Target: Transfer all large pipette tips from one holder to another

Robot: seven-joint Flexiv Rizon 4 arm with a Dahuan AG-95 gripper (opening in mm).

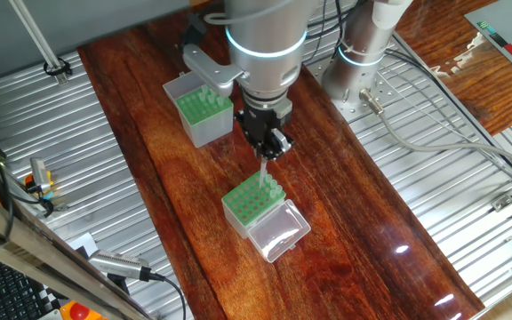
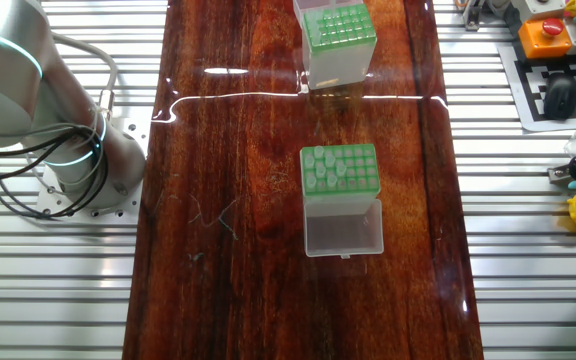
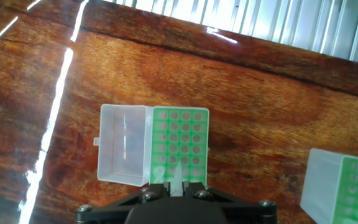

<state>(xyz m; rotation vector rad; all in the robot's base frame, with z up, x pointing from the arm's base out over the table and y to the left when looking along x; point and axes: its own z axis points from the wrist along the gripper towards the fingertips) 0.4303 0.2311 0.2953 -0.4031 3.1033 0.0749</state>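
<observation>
Gripping pipette tip (image 1: 264, 171), gripper (image 1: 272, 148) above lidded holder (image 1: 254, 204)

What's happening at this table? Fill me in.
The gripper holds one large pipette tip upright just above the shorter holder, whose clear lid lies open. Several tips already stand in that holder. The taller holder sits behind, apart from it, on the wooden table.
</observation>
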